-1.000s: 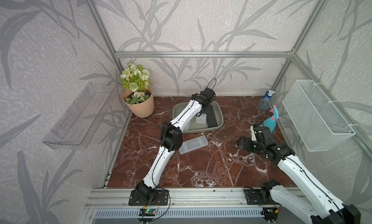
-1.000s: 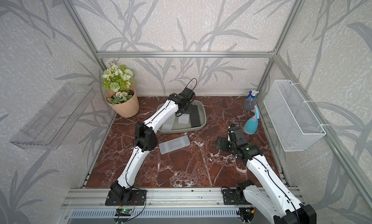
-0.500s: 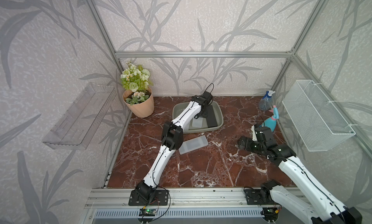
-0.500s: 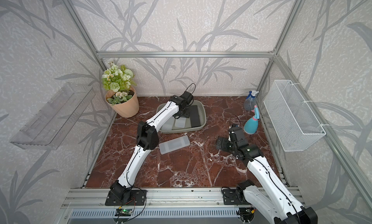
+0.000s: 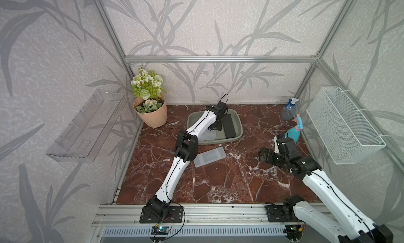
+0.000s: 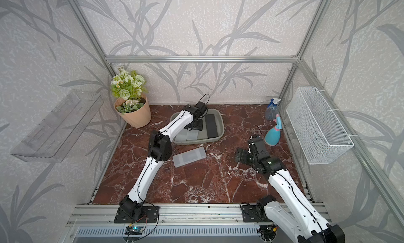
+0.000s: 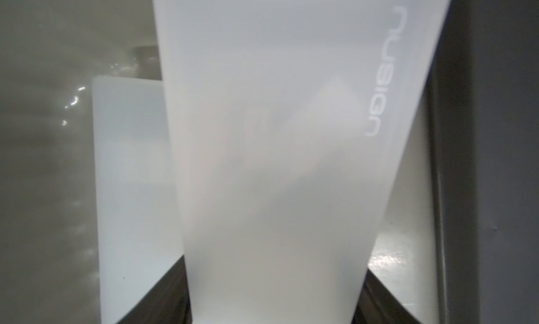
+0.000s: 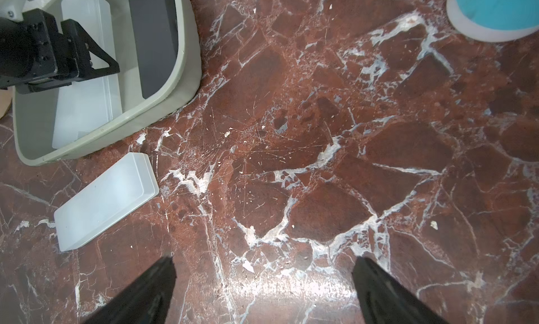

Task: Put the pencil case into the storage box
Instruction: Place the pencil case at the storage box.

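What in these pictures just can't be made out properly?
Left gripper: fingertips covered by the frosted pencil case in the left wrist view; too small and dark in both top views.
Second pale case behind it: mostly covered and blurred, left wrist view.
Clear spray bottle contents: too small, both top views.

The left end effector (image 5: pixel 216 126) has sunk lower into the shallow grey-green plastic storage box (image 5: pixel 228 140) and shifted toward its near left part. With it, the frosted translucent plastic pencil case (image 7: pixel 291 139) it clamps has come closer to the box floor.
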### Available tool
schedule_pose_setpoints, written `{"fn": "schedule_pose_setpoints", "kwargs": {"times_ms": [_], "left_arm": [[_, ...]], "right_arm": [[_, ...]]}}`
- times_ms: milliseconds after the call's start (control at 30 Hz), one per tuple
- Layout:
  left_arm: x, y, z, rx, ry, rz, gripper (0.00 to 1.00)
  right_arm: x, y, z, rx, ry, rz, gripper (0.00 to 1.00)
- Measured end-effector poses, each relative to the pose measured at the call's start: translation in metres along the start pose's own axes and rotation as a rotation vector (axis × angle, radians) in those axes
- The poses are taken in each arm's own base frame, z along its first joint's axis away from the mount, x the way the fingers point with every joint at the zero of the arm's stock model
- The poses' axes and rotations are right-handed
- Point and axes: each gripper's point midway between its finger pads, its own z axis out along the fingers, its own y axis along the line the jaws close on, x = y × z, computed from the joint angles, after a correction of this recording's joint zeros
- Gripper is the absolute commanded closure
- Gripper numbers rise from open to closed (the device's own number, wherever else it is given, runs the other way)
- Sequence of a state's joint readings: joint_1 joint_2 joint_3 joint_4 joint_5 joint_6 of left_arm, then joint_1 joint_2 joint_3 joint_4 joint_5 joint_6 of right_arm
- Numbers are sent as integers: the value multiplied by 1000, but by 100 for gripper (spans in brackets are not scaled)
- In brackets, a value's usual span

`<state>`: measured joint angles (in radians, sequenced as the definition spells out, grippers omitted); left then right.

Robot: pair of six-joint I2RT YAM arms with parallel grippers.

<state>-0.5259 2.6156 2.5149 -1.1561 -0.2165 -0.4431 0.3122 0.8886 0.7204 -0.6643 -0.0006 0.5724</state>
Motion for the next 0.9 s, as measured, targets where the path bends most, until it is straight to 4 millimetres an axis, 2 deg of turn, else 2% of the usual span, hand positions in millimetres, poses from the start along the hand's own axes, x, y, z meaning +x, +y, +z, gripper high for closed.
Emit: {"fn": "schedule_pose_setpoints", "kwargs": {"times_ms": [100, 400, 500, 600, 700, 900], "left_arm": [[0, 0, 0, 1, -2, 7, 20], [-4, -5, 1, 32, -12, 25, 17], [-6, -8, 1, 44, -20, 28, 17], [-9, -11, -1, 55, -32, 30, 21], [-12, -22, -8, 92, -53, 35, 31], [-14, -58, -20, 208, -85, 46, 71]], "right_arm": [[0, 0, 0, 1, 2, 3, 1], [2, -1, 3, 7, 11, 4, 1], [2, -1, 3, 7, 11, 5, 1], [2, -1, 4, 9, 14, 7, 1], [2, -1, 4, 10, 16, 8, 1], [3, -2, 7, 18, 28, 8, 1]]}}
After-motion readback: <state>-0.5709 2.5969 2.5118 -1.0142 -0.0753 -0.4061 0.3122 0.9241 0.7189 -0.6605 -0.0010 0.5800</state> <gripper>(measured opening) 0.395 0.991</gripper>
